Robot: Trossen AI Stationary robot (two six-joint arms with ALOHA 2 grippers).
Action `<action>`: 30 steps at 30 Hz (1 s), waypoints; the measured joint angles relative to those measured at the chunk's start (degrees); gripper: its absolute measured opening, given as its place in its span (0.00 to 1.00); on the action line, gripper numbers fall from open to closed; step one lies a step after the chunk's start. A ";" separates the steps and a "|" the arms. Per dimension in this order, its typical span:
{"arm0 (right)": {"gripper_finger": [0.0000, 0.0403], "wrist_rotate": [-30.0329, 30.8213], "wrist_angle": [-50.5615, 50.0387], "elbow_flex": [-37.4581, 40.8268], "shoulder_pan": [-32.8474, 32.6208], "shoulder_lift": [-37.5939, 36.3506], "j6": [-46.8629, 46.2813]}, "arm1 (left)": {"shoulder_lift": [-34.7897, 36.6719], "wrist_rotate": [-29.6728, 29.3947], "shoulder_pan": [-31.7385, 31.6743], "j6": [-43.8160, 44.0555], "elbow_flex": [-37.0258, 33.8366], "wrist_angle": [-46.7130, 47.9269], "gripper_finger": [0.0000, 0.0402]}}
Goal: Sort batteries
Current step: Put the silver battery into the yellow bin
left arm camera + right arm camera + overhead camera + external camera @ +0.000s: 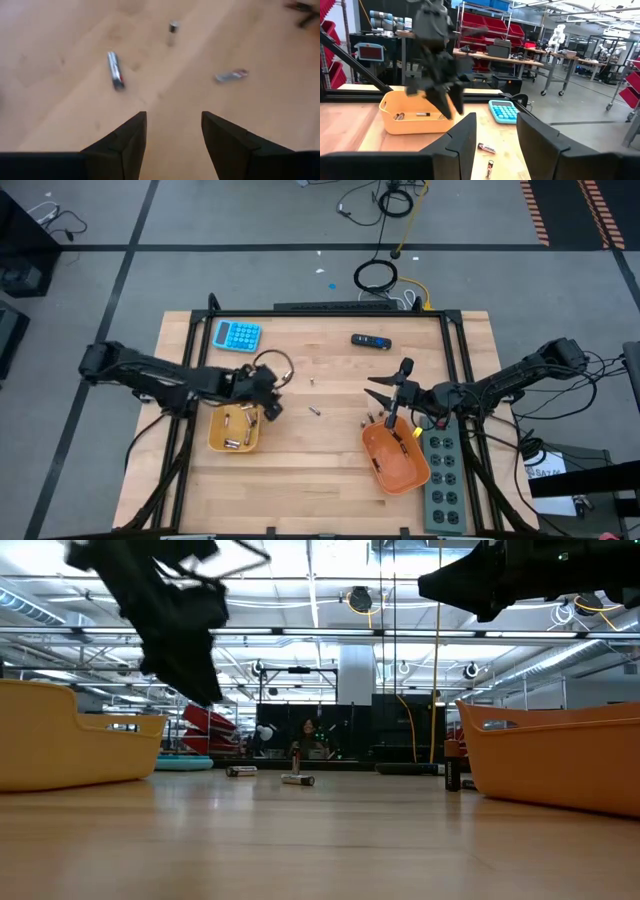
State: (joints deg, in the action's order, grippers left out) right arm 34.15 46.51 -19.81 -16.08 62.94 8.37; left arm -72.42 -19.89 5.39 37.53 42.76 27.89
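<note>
The left end effector (268, 412) is hanging just above the far right corner of the yellow plastic tray (216, 436), its two dark fingers (127, 145) standing spread with nothing between them; bare wood is showing through the gap in the left wrist view. The right end effector (385, 391) is hovering over the table beside the far edge of the orange plastic tray (385, 470), its fingers (462, 137) also standing apart and pinching nothing.

The small silvery metallic cylinder batteries are lying in several places. A handful are resting inside the yellow tray (238, 420). Three are loose on the pale wooden table (300, 480) between the arms: one lying near the middle (315, 412), another standing upright farther back (312, 380) and a third lying near the left end effector. A few more are sitting just beside the far left corner of the orange tray (368, 420). The left wrist view is showing three loose ones ahead of the fingers: a long one (115, 70), a short one seen nearly end-on (173, 27) and a third lying flat (231, 75).

A light blue calculator (237, 335) is lying at the far left of the table, a black-and-blue oblong device (371, 340) is lying toward the far right, and a grey-green power strip (445, 480) is lying along the right edge.
</note>
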 joint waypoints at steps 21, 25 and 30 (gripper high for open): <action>0.33 0.02 -3.66 0.00 0.00 0.00 -3.20 | -17.07 8.44 -16.86 -18.13 0.00 -15.93 0.54; 0.33 0.02 -3.74 0.00 0.00 -0.01 -3.20 | -17.18 8.47 -17.22 -24.07 0.02 -15.97 0.56; 0.33 0.02 -3.71 0.00 0.00 0.00 -3.22 | -17.23 10.06 -19.66 -20.52 0.02 -15.52 0.56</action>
State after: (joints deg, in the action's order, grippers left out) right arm 34.17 42.81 -19.81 -16.08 62.94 5.15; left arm -89.65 -9.83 -14.27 17.01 42.78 12.37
